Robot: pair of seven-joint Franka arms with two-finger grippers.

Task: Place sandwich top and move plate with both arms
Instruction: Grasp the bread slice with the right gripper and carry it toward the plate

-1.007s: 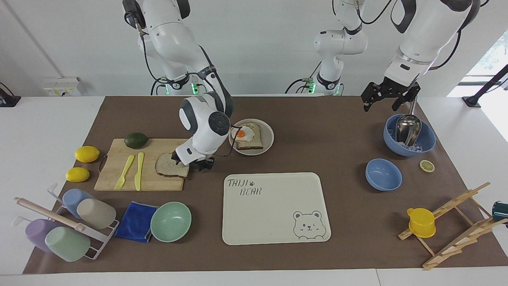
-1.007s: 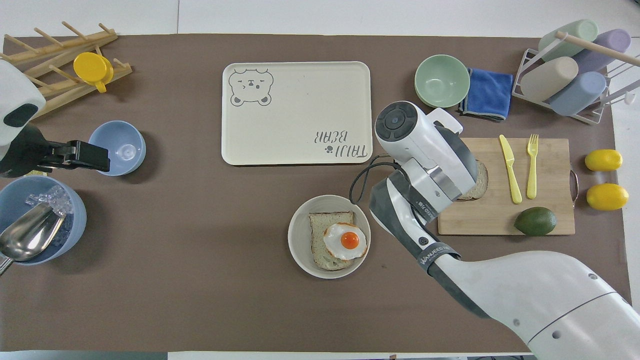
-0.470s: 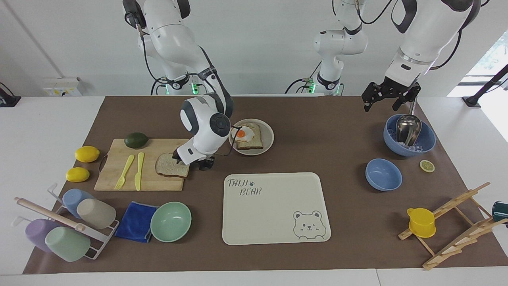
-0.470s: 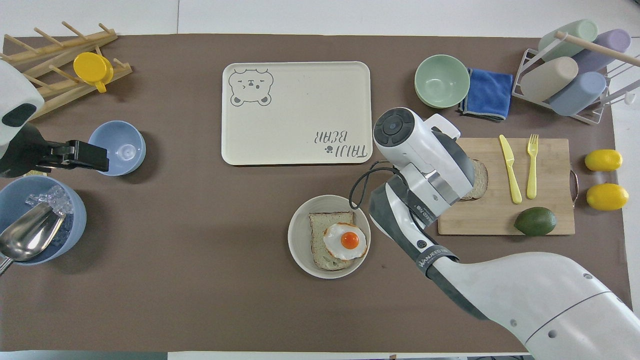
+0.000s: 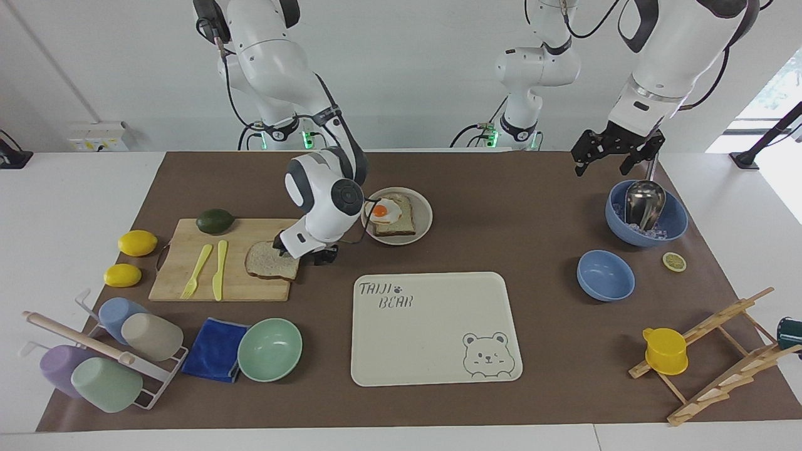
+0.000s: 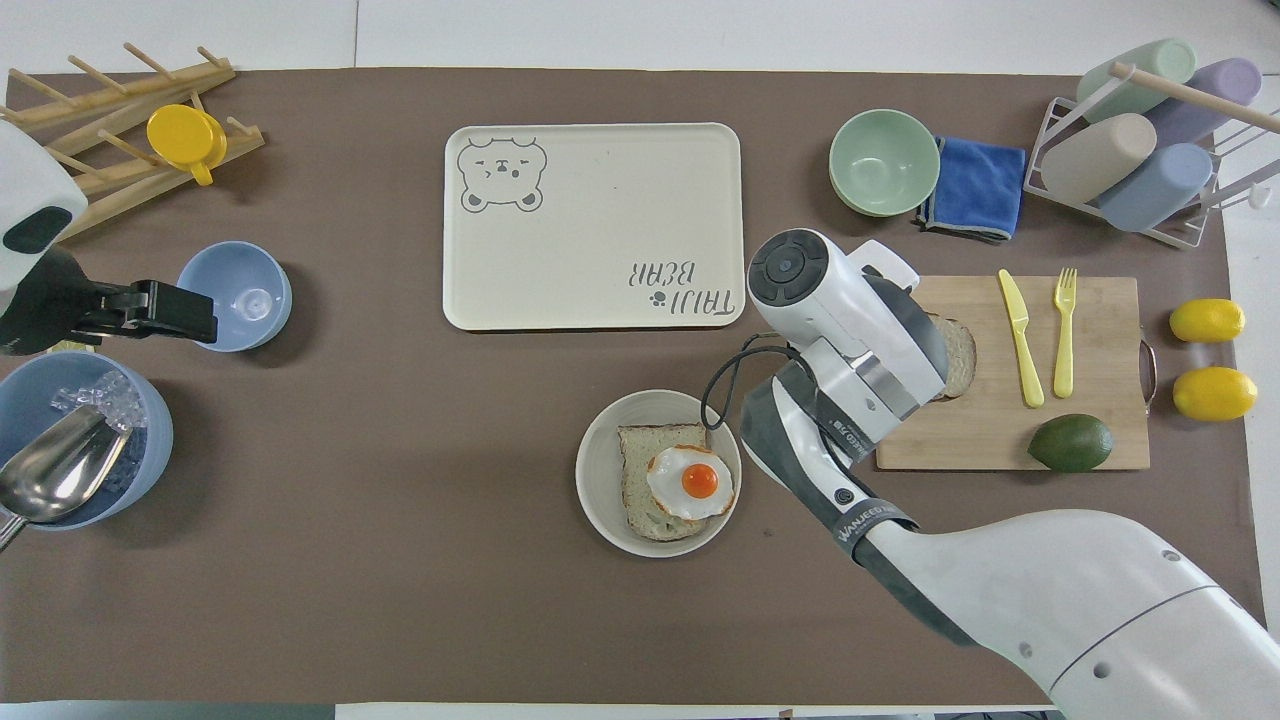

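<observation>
Right gripper [image 5: 305, 255] was down at the sandwich top [image 5: 270, 262], at the slice's edge toward the plate; the fingers had not yet closed on the bread. Slice lay flat on the cutting board [image 5: 188, 275], toward the right arm's end of the bench. Plate [image 5: 421, 210] sat near the robots' edge, mid-bench, carrying the egg slice [image 5: 391, 216], uncovered. Left gripper [image 5: 615, 153] waited, fingers spread and holding nothing, over the small blue bowl [image 5: 673, 216] at the left arm's end. Judged: pick barely begun; topping and the two-arm plate move were both left.
</observation>
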